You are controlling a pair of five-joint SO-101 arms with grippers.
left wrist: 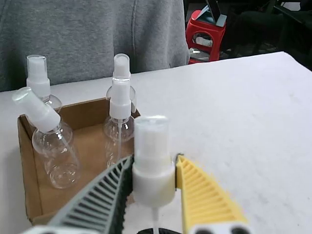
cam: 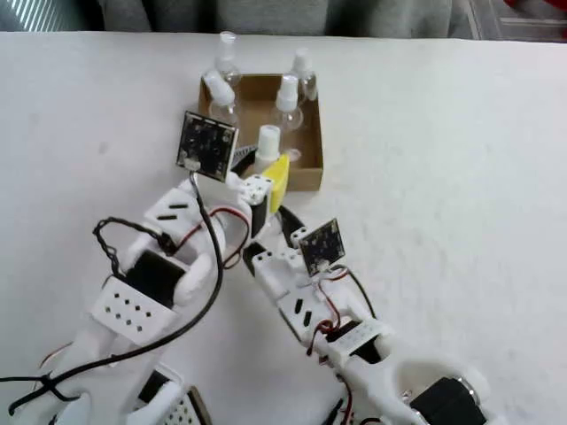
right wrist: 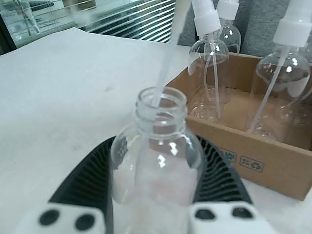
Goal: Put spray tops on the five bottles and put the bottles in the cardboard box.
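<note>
The spray top [left wrist: 150, 141] hangs upright just in front of the box [cam: 306, 177], near wall side. Its tube [right wrist: 168, 53] slants down into the neck of the open bottle [right wrist: 155, 165]; the top is not seated on it. The left end effector [left wrist: 153, 170] is clamped on the top's collar, with a grey finger on one side and a yellow one on the other. The right end effector [right wrist: 157, 146] grips the open bottle's body between two black fingers and holds it upright below the top.

Just beyond them, capped bottles [cam: 288, 99] stand in the box. Two are toward its right side, and one at the left [left wrist: 53, 146] has its top leaning. A fourth [cam: 227, 55] at the rear left may be in the back corner or just behind the wall; I cannot tell which. Seen from above, the left arm's camera board [cam: 206, 142] overlaps the box's near-left corner. Both arms cross the white desk [cam: 443, 177] and meet at the box front.
</note>
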